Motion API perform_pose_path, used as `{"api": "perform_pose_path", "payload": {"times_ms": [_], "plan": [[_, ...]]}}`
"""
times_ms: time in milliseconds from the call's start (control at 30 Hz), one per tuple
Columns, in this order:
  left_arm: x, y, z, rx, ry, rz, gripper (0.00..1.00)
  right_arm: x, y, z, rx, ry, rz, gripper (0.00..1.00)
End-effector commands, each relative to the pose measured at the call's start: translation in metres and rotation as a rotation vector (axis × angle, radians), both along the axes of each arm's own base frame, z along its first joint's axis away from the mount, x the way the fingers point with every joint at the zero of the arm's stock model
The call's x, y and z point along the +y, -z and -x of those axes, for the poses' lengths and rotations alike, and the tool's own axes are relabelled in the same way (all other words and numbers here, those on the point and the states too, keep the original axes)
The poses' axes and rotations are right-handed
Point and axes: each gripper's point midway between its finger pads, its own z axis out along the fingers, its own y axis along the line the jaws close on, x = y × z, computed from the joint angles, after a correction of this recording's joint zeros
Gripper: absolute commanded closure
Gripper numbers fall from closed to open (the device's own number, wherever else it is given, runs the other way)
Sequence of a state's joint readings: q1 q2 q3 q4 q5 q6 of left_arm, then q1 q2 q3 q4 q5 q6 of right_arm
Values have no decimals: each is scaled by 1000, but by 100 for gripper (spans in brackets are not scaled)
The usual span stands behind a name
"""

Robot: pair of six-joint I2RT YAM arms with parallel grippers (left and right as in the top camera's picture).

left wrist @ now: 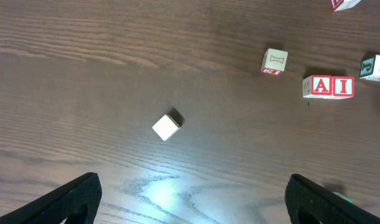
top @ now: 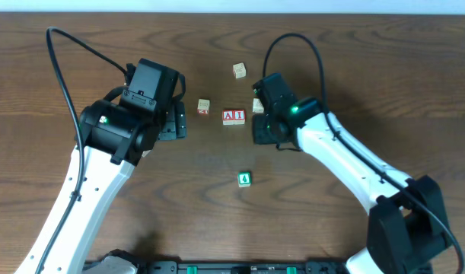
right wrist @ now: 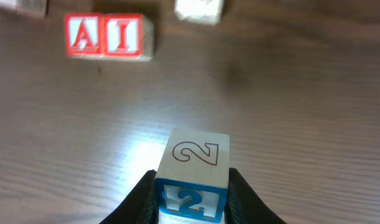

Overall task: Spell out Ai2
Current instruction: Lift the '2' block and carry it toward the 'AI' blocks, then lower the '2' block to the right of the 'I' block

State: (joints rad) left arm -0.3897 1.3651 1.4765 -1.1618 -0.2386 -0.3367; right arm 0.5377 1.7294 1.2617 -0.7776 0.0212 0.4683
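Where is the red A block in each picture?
Overhead: the red A block is near the middle, between the two arms.
Left wrist: the red A block is at the upper right.
Right wrist: the red A block is at the top left, beyond the blue 2 block.
Shared landmark: the red I block touches its right side in all three views.

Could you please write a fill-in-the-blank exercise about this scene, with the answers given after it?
1. The blue cube in the right hand shows the digit ____.
2. The A cube and the I cube touch, and both frames are ____.
3. The left hand holds nothing and is fully ____.
4. The lone cube nearer the robot's base has a ____ frame.
Answers: 2; red; open; green.
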Motion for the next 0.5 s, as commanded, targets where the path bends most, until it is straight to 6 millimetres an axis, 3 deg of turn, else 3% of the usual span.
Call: {"api": "perform_pose_path", "payload": {"times_ms": [0,467], "plan": [[1,-4,1,-11,-8,12,5,6,2,0,-5,37,-10,87],[1,-4,0,-13,-9,12,5,18,43,-21,-1,46,-9,87]]}}
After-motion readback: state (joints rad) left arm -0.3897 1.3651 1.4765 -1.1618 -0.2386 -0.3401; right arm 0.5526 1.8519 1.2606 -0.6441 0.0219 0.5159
